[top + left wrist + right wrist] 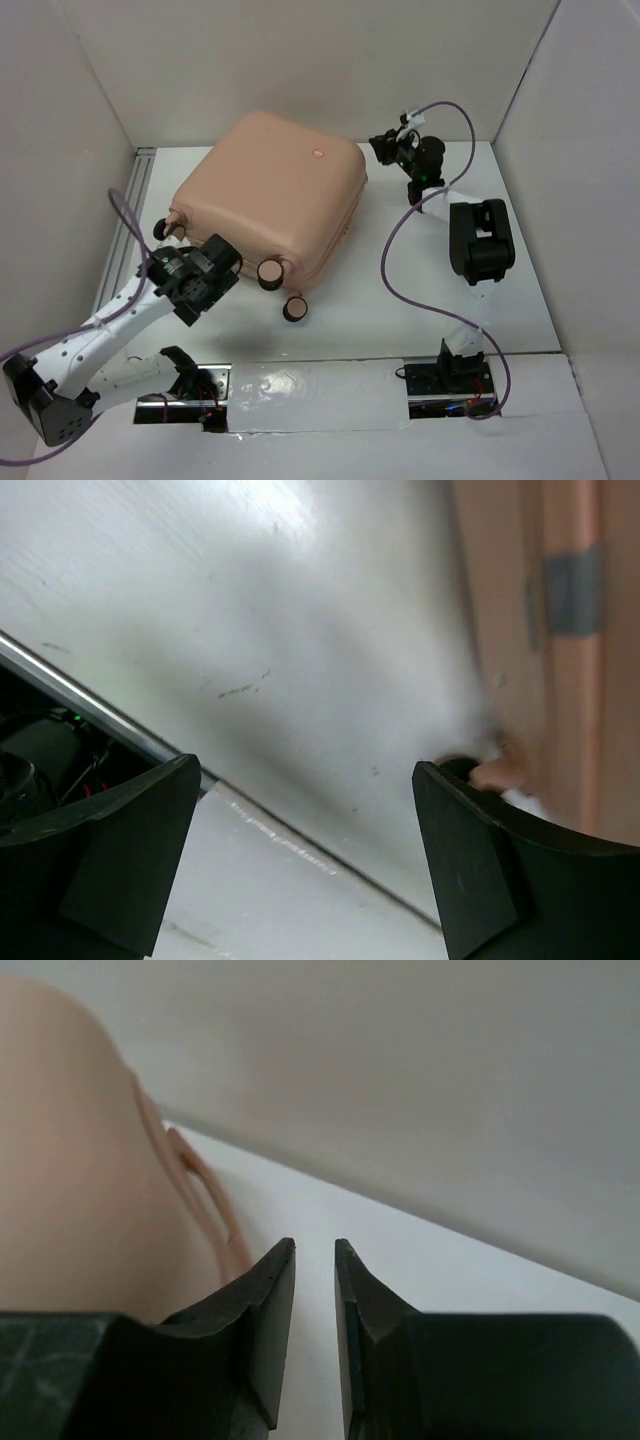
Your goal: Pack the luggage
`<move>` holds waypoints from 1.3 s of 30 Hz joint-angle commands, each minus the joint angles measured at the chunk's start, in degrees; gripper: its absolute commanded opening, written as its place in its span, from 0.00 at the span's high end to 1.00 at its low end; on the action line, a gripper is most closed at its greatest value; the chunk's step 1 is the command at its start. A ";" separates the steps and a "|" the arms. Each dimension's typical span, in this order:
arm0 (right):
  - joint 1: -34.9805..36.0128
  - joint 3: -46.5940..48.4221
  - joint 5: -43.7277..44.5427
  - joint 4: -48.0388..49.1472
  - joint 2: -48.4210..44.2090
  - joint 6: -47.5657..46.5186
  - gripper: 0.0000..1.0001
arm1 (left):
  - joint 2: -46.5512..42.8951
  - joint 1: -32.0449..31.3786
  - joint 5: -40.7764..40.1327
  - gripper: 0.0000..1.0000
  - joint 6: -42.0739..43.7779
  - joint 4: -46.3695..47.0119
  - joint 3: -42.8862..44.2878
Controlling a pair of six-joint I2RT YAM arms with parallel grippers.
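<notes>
— Beside my left end effector, its fingers wide apart, the luggage is lying closed on the counter.
— My right end effector is hovering slightly apart, empty; I'm suggesting bracing one shell before prying.

No text, brand or number can be read; a small light badge is seen on the pale peach-pink hard-shell suitcase, but is too small to be made out.
</notes>
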 commanded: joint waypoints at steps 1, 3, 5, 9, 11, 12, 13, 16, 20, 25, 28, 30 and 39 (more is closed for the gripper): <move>-1.58 11.55 4.04 -8.87 4.32 4.73 0.68 | -2.09 4.73 -5.54 0.00 5.20 0.81 2.84; -1.58 21.79 -0.70 -16.52 10.03 3.52 0.63 | -0.69 10.26 -4.93 0.00 11.33 4.41 3.45; -1.06 27.46 -4.56 -22.48 15.11 2.02 0.62 | 1.41 15.87 -3.78 0.00 14.62 9.67 3.45; 0.09 38.54 -11.34 -30.76 21.81 -6.22 0.61 | 6.16 23.98 2.87 0.03 24.61 20.66 2.93; 0.70 44.61 -17.46 -35.50 25.41 -8.35 0.61 | 8.62 26.44 3.78 0.05 26.92 24.45 2.41; 0.70 46.19 -19.68 -36.92 26.39 -10.36 0.61 | 9.59 27.06 4.56 0.05 28.24 26.82 2.92; 0.70 47.25 -21.62 -37.89 26.92 -11.51 0.61 | 10.64 27.07 4.57 0.05 29.29 28.32 2.93; 2.02 44.74 -29.18 -41.50 26.23 -19.74 0.61 | 15.65 28.30 5.10 0.06 33.32 32.71 6.34; 4.56 35.33 -35.77 -47.64 19.47 -32.77 0.64 | 24.52 28.83 5.80 0.06 38.70 35.71 13.55; 7.38 15.94 -44.22 -55.73 4.80 -46.99 0.65 | 37.16 25.93 7.64 0.06 47.21 40.55 25.39; 10.19 5.82 -44.22 -54.27 -6.18 -48.53 0.65 | 42.71 23.74 9.93 0.06 50.56 41.60 34.00; 13.08 -3.42 -42.31 -51.01 -13.72 -47.65 0.66 | 48.77 22.51 11.95 0.06 53.38 41.61 39.20; 17.40 -21.03 -11.12 -27.53 -31.51 -18.22 0.58 | 67.76 24.60 16.51 0.03 56.99 31.42 73.38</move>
